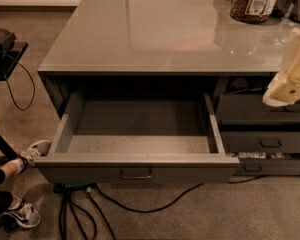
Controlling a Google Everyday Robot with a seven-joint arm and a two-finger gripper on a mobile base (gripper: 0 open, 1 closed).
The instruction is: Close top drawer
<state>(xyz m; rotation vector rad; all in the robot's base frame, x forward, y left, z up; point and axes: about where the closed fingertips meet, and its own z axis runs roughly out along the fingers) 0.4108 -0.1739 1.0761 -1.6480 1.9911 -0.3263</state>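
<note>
The wide matte grey top drawer [140,131] is standing pulled far out below the glossy grey countertop [140,29]. Your pale gripper [289,79] is hanging at the right, well apart; its grip I cannot tell. You should be pushing squarely on the front, by the metal loop handle [136,174].

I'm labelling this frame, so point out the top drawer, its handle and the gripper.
top drawer [190,173]: camera view, front panel right of the handle.
handle [136,174]: camera view, middle of the metal loop.
gripper [286,85]: camera view, pale body at right, over the narrower drawers.
</note>
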